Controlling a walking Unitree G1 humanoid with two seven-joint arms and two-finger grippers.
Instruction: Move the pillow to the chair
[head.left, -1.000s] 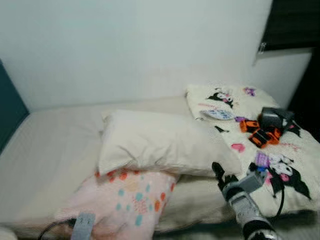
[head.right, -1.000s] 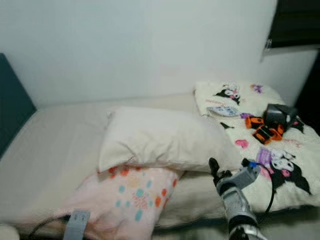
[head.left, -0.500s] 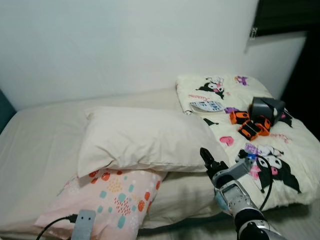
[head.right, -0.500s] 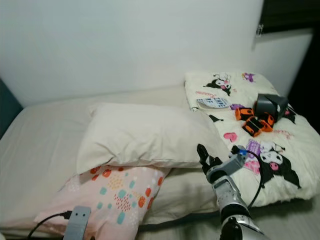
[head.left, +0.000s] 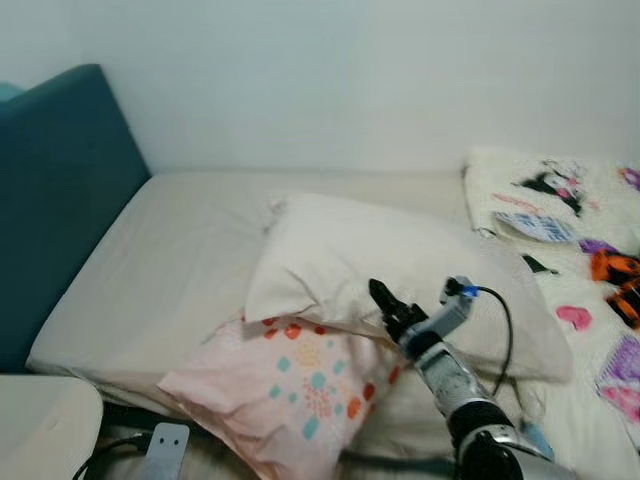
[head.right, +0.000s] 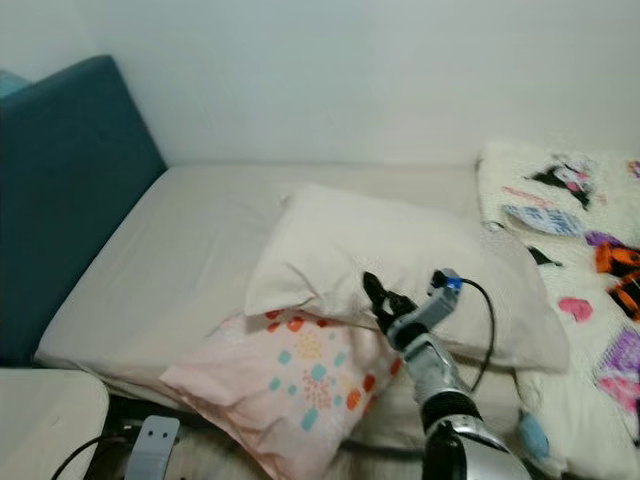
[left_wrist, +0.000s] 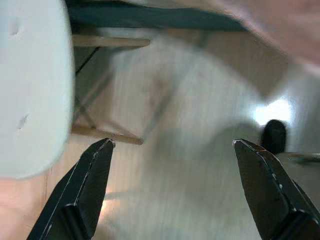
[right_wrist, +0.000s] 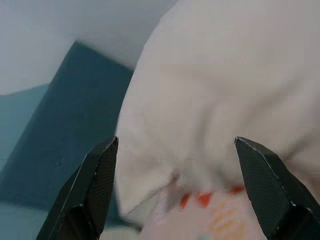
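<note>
Head view: the cream pillow (head.left: 400, 275) lies mid-bed, overlapping the spotted pink pillow (head.left: 290, 385), and the right gripper (head.left: 385, 300) hovers at its front edge, fingers parted. Right wrist: cream pillow just ahead between the spread fingers (right_wrist: 92, 185). Left wrist: left gripper (left_wrist: 172, 192) gapes over floor, far from the cream pillow.

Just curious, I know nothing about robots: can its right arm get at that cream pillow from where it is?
Probably yes. The right gripper hovers open at the cream pillow's front edge, above the spotted pillow, with nothing between.
</note>
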